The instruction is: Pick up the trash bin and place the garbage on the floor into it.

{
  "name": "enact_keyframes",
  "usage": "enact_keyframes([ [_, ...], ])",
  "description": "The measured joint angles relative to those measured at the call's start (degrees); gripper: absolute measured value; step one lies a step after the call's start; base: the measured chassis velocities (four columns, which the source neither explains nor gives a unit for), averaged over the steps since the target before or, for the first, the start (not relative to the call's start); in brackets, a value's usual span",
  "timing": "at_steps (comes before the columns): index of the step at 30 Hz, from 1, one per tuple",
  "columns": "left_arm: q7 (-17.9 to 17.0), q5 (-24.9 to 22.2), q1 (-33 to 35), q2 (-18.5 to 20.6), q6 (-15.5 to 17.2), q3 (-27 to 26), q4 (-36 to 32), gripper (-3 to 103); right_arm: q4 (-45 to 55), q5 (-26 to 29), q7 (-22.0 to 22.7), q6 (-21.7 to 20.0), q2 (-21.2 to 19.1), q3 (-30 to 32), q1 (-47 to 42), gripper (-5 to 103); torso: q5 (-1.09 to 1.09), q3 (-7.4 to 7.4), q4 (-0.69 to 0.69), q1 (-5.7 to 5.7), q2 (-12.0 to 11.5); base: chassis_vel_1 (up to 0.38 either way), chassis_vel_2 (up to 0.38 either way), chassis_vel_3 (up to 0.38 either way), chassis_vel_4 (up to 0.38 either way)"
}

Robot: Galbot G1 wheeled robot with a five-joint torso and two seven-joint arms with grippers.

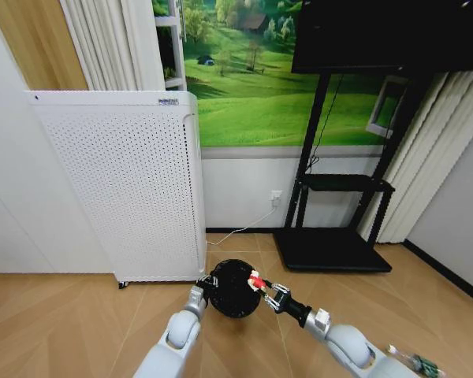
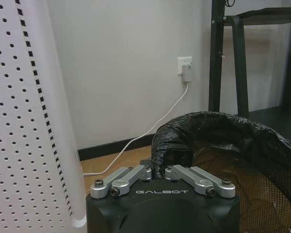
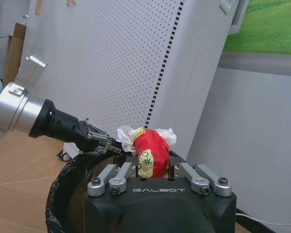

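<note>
At the far left stands the white perforated appliance (image 1: 126, 185) against the wall, its foot on the wooden floor (image 1: 55, 315). Just right of its near corner, the left end effector (image 1: 202, 283) is clamped on the left side of the rim of the trash bin (image 1: 233, 288); in the left wrist view its fingers (image 2: 131, 174) close on the black bag lining at the rim (image 2: 184, 133). The trash bin is a small black cylinder with a black bag, sitting between the two arms, near the robot and in front of the appliance; whether it is touching the floor cannot be told.

At the right side of the bin's rim, the right end effector (image 1: 262, 287) grips a red-and-white lump of garbage (image 1: 256, 280), holding it over the bin's opening. The right wrist view shows the red lump (image 3: 150, 153) with crumpled white wrapping pinched between the fingers (image 3: 115, 175), above the bag-lined rim (image 3: 63, 179), with the left end effector (image 3: 117, 144) across on the far rim.

Farther right, a black stand (image 1: 335, 228) rests against the wall, a white cable (image 1: 244, 224) running to a wall socket (image 1: 276, 195). At the near right edge of the floor lies a small green-and-white bottle-like piece (image 1: 422, 365).
</note>
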Motion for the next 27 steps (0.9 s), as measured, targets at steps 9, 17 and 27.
enact_keyframes([
  [9, 0.1, 0.6, 0.0, -0.4, 0.0, 0.9, -0.1, 6, -1.4, -0.2, 0.9, -0.7, 1.0, -0.5, 0.9, 45, 0.00, 0.00, -0.01, 0.00, 0.0, 0.000, 0.000, 0.000, 0.000],
  [17, 0.3, 0.7, -0.1, -0.4, 0.0, 1.1, -0.3, 6, -1.4, -0.1, 1.0, -0.9, 0.9, 0.3, 0.7, 72, 0.00, 0.00, -0.01, 0.00, 0.0, 0.000, 0.000, 0.000, 0.000],
  [27, 0.4, 0.5, 0.9, 0.6, 0.2, -0.2, -2.8, 6, -1.2, 0.2, 2.9, -2.0, 2.1, 2.3, 0.1, 99, -0.01, 0.00, -0.01, 0.00, 0.0, 0.000, 0.000, 0.000, 0.000],
])
